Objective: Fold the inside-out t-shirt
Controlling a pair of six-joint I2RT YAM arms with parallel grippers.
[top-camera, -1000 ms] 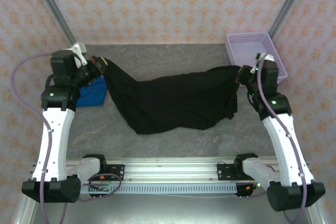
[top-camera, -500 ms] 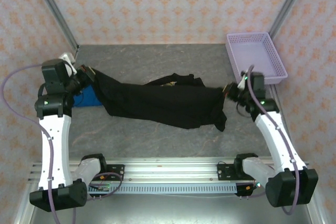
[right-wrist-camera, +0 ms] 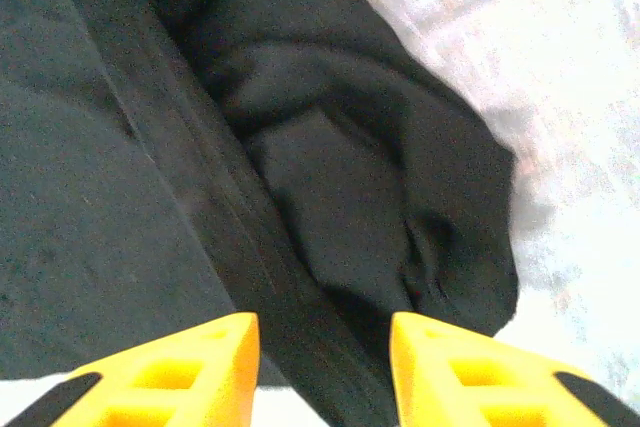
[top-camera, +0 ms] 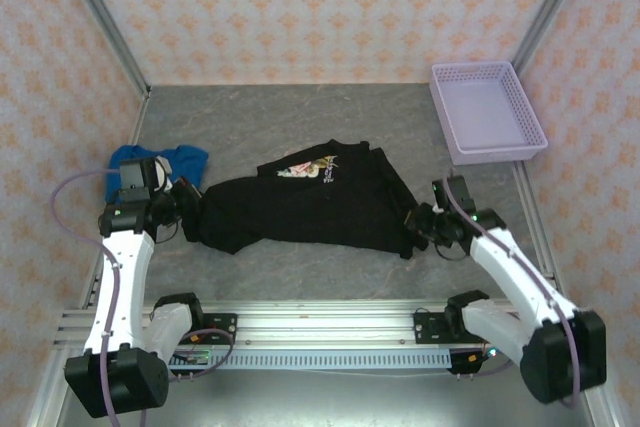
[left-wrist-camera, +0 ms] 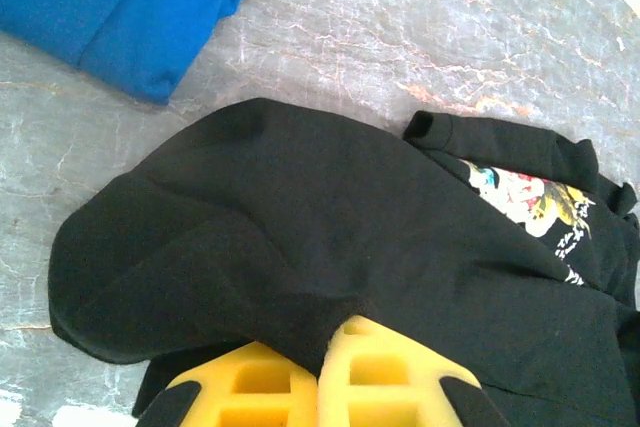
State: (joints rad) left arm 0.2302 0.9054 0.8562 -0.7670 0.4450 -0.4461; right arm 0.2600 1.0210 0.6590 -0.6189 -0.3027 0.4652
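The inside-out t-shirt (top-camera: 300,209) is black and lies spread low across the middle of the grey table, with a coloured print (top-camera: 308,169) showing near its far edge. My left gripper (top-camera: 190,209) is at the shirt's left end, shut with a fold of black cloth (left-wrist-camera: 330,217) pinched between its yellow fingers (left-wrist-camera: 400,377). At the shirt's right end sits my right gripper (top-camera: 418,222), its jaws apart. In the right wrist view a seam of the shirt (right-wrist-camera: 340,177) runs between the spread fingertips (right-wrist-camera: 215,352), which do not squeeze it.
A bright blue folded garment (top-camera: 160,162) lies just beyond the left gripper, close to the shirt's left end (left-wrist-camera: 120,7). A purple basket (top-camera: 488,112) stands at the back right. Bare grey table (top-camera: 300,117) shows behind and in front of the shirt.
Both arms came down and toward the near edge, laying the hanging shirt flat on the table. The right gripper's jaws have opened off the cloth. The left stays shut on it.
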